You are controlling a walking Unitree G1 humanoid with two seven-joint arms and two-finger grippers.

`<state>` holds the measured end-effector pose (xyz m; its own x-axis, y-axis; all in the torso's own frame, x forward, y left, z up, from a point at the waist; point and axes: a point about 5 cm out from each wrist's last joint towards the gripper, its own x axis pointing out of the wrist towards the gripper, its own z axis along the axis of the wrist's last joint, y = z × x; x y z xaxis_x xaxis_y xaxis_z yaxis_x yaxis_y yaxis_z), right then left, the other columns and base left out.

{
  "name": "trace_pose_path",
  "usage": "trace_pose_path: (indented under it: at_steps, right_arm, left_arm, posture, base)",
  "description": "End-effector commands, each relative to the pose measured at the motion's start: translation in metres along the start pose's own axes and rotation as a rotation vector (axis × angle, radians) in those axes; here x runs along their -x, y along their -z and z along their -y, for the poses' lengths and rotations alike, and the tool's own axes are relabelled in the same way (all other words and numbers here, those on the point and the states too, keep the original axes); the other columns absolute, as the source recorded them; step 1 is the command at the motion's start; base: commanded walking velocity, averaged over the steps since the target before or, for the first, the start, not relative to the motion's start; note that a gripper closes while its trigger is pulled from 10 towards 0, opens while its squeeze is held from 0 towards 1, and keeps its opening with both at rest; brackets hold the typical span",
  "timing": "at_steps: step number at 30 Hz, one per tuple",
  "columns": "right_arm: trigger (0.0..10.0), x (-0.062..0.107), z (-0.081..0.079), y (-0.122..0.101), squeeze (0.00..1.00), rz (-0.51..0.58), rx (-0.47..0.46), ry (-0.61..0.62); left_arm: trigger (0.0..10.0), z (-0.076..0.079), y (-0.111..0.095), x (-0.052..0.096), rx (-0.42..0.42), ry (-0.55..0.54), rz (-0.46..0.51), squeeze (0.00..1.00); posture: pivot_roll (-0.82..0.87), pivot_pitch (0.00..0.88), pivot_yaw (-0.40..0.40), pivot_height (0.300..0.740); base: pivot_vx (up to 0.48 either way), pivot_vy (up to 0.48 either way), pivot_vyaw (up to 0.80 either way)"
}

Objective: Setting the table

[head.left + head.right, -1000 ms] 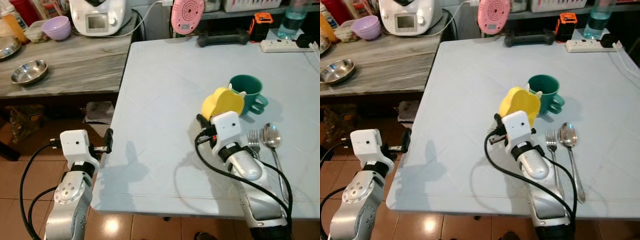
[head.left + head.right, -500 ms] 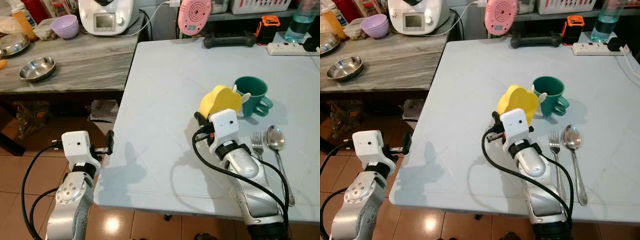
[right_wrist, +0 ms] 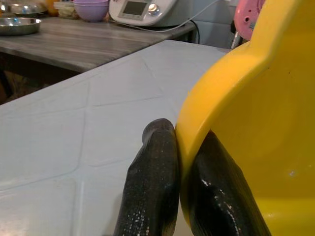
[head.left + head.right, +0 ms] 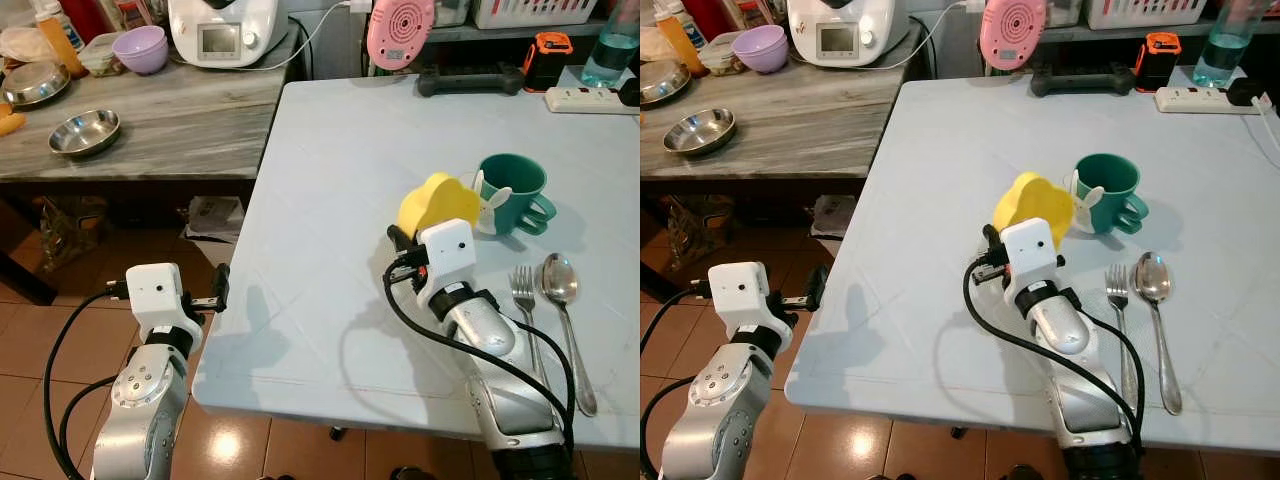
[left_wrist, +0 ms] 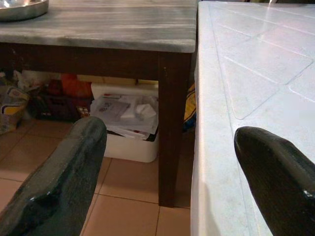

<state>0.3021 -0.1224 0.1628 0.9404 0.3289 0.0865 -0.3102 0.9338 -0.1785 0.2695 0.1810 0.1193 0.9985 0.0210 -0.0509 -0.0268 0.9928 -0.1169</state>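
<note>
Yellow bowl (image 4: 439,203) pinched by its rim in the right gripper (image 3: 183,167), tilted above the table (image 4: 330,180) beside the green mug (image 4: 512,188), likely for setting down; left gripper (image 5: 167,177) spread wide, idle off the edge.

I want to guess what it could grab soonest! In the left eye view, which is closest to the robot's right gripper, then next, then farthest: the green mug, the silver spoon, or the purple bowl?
From the right gripper, holding the yellow plastic bowl:
1. Green mug, just beyond the yellow bowl.
2. Silver spoon, on the blue table's right side, past the fork.
3. Purple bowl, far left on the grey counter.
</note>
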Motion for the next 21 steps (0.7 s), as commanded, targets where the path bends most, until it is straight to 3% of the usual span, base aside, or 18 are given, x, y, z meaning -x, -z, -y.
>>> trace_pose_path:
  at_steps: [1, 21]
  right_arm:
    - [10.0, -0.0015, -0.0011, 0.0001, 0.0, -0.003, -0.019, -0.001]
    - [10.0, 0.0002, 0.0046, 0.0039, 0.0, -0.017, -0.022, 0.017]
  left_arm:
    - [10.0, -0.0051, -0.0031, 0.0005, -0.006, -0.013, 0.002, 0.0]
    - [10.0, -0.0017, -0.0022, 0.0026, 0.0, 0.004, -0.01, 0.0]
  posture:
    - [-0.24, 0.134, 0.135, 0.74]
    - [-0.24, 0.143, 0.137, 0.74]
  base:
    - [-0.262, 0.0, 0.0]
    - [-0.267, 0.0, 0.0]
